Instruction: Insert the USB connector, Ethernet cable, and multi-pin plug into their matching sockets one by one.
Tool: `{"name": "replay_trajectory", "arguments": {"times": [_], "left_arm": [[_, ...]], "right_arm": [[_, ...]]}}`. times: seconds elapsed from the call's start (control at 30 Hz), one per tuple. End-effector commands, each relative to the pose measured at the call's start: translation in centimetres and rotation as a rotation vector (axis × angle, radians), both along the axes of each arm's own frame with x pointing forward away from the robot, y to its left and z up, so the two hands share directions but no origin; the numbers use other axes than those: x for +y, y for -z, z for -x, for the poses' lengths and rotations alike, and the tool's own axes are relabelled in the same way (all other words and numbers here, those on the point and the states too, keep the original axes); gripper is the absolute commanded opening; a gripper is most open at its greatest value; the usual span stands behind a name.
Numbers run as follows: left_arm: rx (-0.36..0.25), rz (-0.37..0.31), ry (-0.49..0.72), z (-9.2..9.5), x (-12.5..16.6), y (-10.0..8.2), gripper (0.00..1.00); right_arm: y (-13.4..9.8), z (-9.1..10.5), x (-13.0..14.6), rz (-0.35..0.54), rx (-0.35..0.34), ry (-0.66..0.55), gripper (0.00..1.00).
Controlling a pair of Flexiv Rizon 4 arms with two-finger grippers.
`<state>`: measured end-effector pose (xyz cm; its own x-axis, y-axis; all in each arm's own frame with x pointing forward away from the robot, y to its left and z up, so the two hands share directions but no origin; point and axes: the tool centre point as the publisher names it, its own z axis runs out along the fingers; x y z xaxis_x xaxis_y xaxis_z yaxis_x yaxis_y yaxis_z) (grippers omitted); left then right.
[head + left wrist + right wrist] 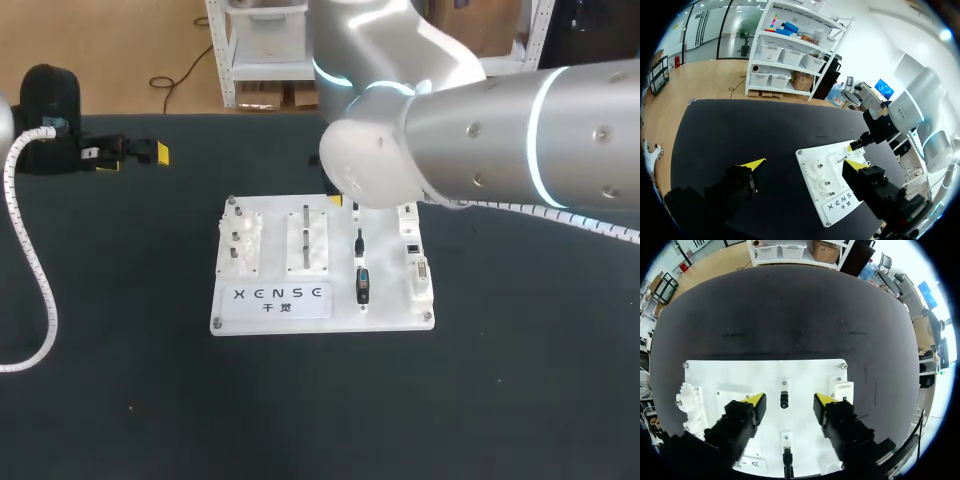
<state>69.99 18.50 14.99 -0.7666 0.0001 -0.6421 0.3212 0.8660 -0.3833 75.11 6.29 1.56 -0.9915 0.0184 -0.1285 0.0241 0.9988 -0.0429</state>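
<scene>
A white board [270, 310] lies mid-table with plugs and sockets along its right half. My right gripper [788, 401] hangs over the board's far part, open, with a small black plug [784, 400] standing between its yellow tips; both tips are clear of it. Nearer along the same row sit a thin black plug [358, 240] and a wider black connector [363, 285]. White sockets [418, 268] line the board's right edge. My right arm [480, 130] hides the gripper in the head view. My left gripper [140, 153] rests far left of the board, open and empty [805, 164].
White gear blocks [243, 243] and a slotted fixture [308, 240] occupy the board's left and middle. A white coiled hose [35, 270] from my left arm curves over the table's left side. Dark bare cloth surrounds the board.
</scene>
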Motion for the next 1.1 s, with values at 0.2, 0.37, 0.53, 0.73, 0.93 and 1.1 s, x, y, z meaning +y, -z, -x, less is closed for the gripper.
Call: {"name": "replay_trajectory", "arguments": {"times": [0.2,0.37,0.53,0.73,0.93,1.1], "left_arm": [[0.0,0.0,0.0,0.0,-0.01,0.0,1.0],[0.0,0.0,0.0,0.0,-0.01,0.0,1.0],[0.0,0.0,0.0,0.0,-0.01,0.0,1.0],[0.0,0.0,0.0,0.0,-0.01,0.0,1.0],[0.0,0.0,0.0,0.0,-0.01,0.0,1.0],[0.0,0.0,0.0,0.0,-0.01,0.0,1.0]], "right_arm": [[0.58,0.05,0.0,0.004,-0.001,0.01,0.36],[0.57,-0.1,-0.01,-0.003,0.009,0.017,0.32],[0.35,-0.36,-0.06,-0.025,0.026,0.032,0.29],[0.25,-0.5,0.01,-0.036,0.032,0.034,0.2],[0.21,-0.59,0.18,-0.041,0.035,0.029,0.08],[0.3,-0.53,0.31,-0.03,0.039,0.014,0.07]]}}
